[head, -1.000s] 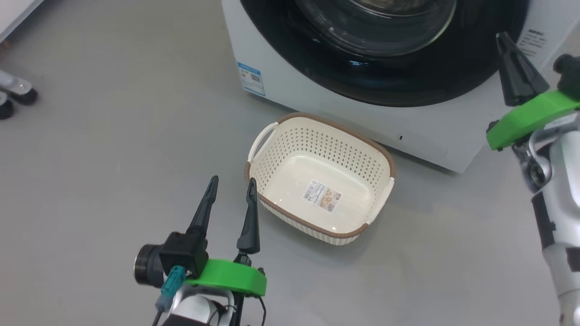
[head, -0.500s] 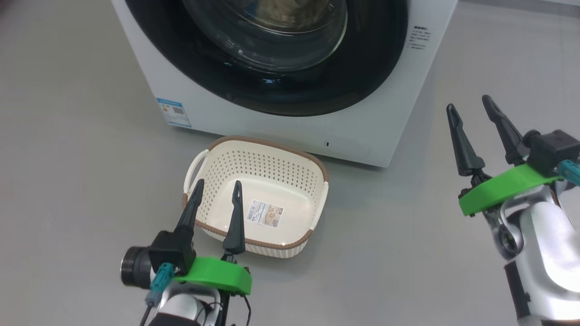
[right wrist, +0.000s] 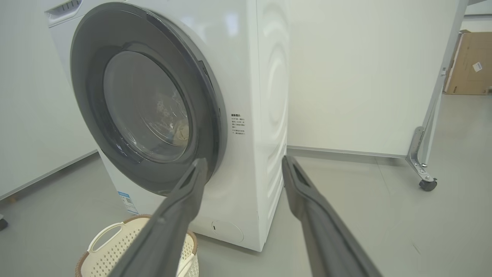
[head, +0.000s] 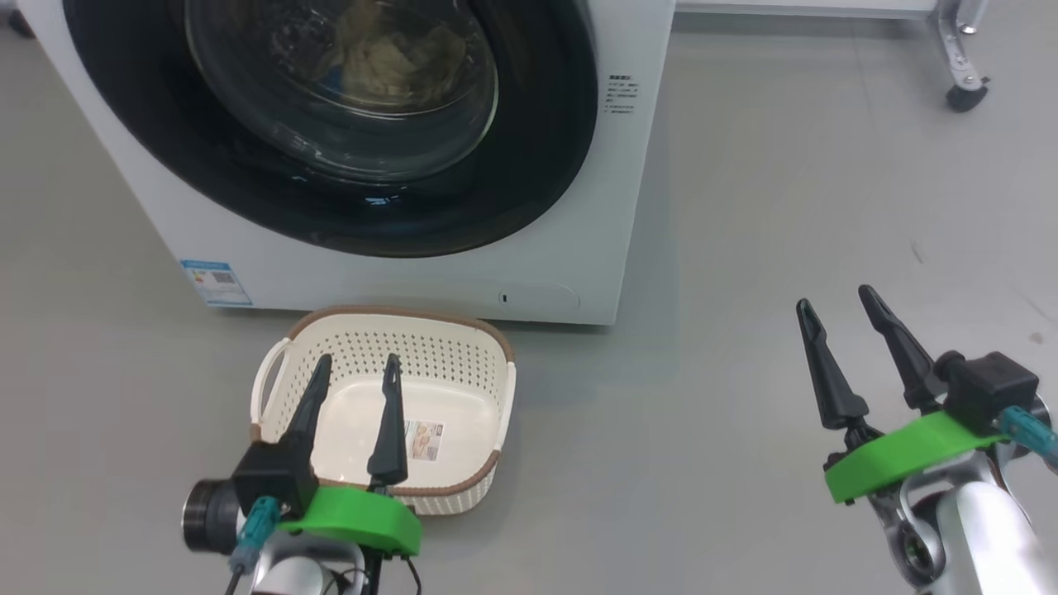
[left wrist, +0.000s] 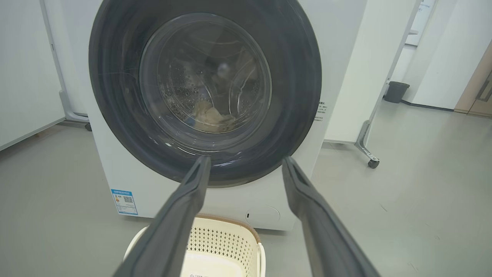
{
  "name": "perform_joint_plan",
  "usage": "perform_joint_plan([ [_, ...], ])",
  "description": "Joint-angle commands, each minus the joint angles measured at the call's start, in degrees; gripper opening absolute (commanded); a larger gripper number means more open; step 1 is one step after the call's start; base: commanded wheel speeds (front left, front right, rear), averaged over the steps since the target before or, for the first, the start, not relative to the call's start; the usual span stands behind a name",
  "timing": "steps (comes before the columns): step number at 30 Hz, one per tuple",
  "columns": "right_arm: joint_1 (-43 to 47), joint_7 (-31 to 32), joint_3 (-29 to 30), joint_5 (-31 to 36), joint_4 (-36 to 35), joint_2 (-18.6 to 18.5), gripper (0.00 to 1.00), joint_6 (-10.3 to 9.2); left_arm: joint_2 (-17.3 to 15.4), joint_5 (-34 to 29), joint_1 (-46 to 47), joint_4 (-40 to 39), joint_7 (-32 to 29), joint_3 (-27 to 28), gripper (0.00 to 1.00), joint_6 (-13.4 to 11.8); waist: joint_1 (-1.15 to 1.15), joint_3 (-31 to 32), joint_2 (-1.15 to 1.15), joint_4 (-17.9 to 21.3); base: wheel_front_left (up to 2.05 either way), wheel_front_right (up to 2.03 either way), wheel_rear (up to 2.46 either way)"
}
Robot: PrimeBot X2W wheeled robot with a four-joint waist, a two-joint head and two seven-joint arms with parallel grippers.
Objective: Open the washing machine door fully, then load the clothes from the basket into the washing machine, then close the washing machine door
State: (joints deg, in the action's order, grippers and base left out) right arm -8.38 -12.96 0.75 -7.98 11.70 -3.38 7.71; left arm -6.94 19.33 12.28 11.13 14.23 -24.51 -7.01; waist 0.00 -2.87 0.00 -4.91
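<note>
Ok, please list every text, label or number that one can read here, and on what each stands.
No text here is legible; four printed patches show.
Blue-white sticker on the washing machine, lower corner: too small to read.
Dark print block beside the washing machine door: too small.
Label inside the basket: blurred.
White label on the cardboard box: too small.

Bright, even light, soft shadows on the grey floor (head: 785, 207). Glare streaks the glossy black-rimmed round glass door (head: 331, 107). Wrist views bow at edges.
</note>
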Motion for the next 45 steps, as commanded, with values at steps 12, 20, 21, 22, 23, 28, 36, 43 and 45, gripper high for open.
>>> perform_joint_plan([
  [12, 9.53, 3.25, 1.36, -1.64, -12.25, 0.48, 1.00, -0.22, -2.67, 1.34, -2.34, -3.50, -0.36, 3.80, 1.00, -2.33, 0.00, 2.27, 0.00, 4.47, 0.00, 0.00, 0.00],
  [20, 13.65, 5.04, 3.41, -2.08, -17.92, 0.49, 1.00, -0.22, -3.09, 1.46, -3.02, -4.52, -0.82, 3.62, 1.00, -2.94, 0.00, 2.14, 0.00, 5.16, 0.00, 0.00, 0.00],
  [21, 13.92, 5.23, 3.58, -2.12, -18.32, 0.49, 1.00, -0.22, -3.15, 1.46, -3.10, -4.62, -0.88, 3.62, 1.00, -3.05, 0.00, 2.14, 0.00, 5.19, 0.00, 0.00, 0.00],
  [22, 14.14, 5.39, 3.74, -2.14, -18.65, 0.49, 1.00, -0.22, -3.21, 1.48, -3.17, -4.70, -0.94, 3.61, 1.00, -3.13, 0.00, 2.16, 0.00, 5.22, 0.00, 0.00, 0.00],
  [23, 14.32, 5.52, 3.86, -2.15, -18.93, 0.49, 1.00, -0.22, -3.27, 1.49, -3.23, -4.78, -1.01, 3.59, 1.00, -3.20, 0.00, 2.14, 0.00, 5.25, 0.00, 0.00, 0.00],
  [28, 14.68, 5.84, 4.36, -2.32, -19.56, 0.49, 1.00, -0.22, -3.39, 1.41, -3.14, -4.93, -1.28, 3.19, 1.00, -3.47, 0.00, 2.04, 0.00, 5.16, 0.00, 0.00, 0.00],
  [36, 14.76, 5.81, 4.31, -2.46, -19.87, 0.50, 1.00, -0.22, -3.68, 1.20, -2.76, -5.25, -1.32, 2.83, 1.00, -3.83, 0.00, 1.44, 0.00, 5.06, 0.00, 0.00, 0.00],
  [43, 14.84, 5.76, 4.37, -2.53, -19.82, 0.50, 1.00, -0.22, -3.81, 1.25, -2.51, -5.31, -1.18, 2.75, 1.00, -4.13, 0.00, 1.29, 0.00, 4.78, 0.00, 0.00, 0.00],
  [45, 14.82, 5.78, 4.40, -2.54, -19.86, 0.50, 1.00, -0.22, -3.76, 1.29, -2.45, -5.30, -1.11, 2.71, 1.00, -4.20, 0.00, 1.29, 0.00, 4.65, 0.00, 0.00, 0.00],
])
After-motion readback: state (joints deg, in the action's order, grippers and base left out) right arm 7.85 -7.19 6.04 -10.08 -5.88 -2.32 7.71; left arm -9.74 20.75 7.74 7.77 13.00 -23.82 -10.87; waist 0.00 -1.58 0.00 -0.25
